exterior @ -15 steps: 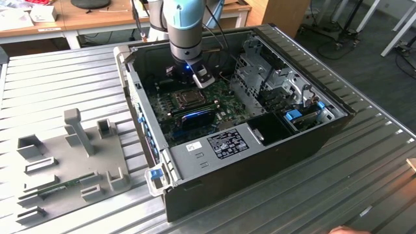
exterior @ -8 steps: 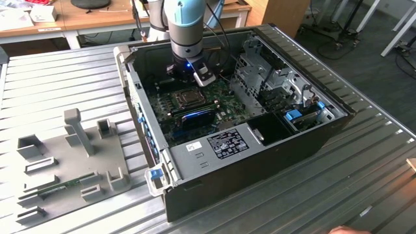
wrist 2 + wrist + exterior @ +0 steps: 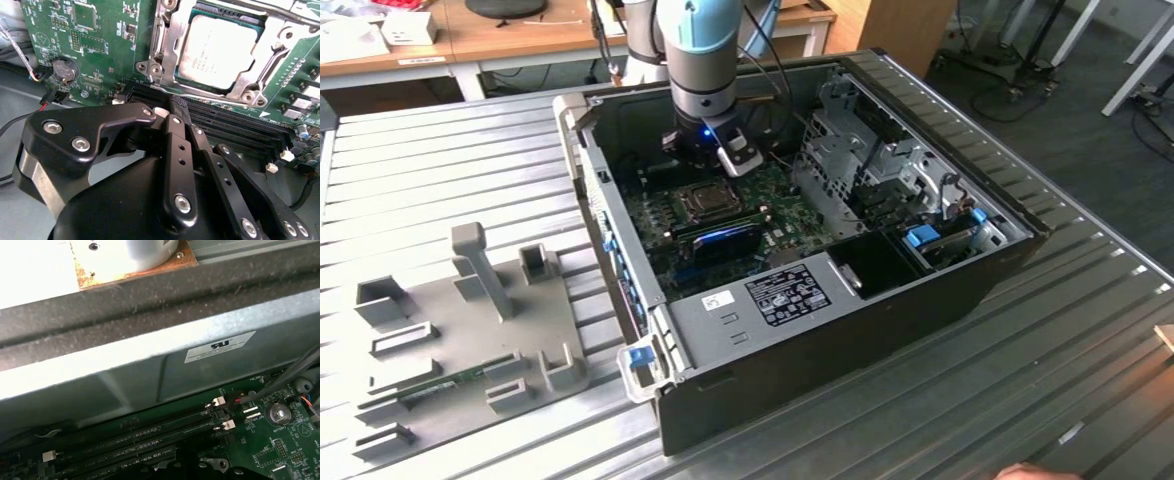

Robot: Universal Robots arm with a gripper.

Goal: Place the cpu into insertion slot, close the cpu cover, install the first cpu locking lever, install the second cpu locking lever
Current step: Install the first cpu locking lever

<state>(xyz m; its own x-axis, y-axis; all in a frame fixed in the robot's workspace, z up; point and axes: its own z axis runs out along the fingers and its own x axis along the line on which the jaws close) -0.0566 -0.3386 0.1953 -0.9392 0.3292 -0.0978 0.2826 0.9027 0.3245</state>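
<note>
Gripper (image 3: 181,112) fingers sit pressed together with nothing between them, hovering just above the long black memory strips (image 3: 235,130) beside the socket. Around it lies the open computer case (image 3: 961,300) on a ribbed metal table (image 3: 454,160), with the green circuit board (image 3: 100,45) inside. On that board the cpu cover (image 3: 165,50) lies down over the insertion slot (image 3: 710,200), framing the cpu (image 3: 220,50), whose silvery face shows through the cut-out. A coin battery (image 3: 65,70) sits near the board's edge.
</note>
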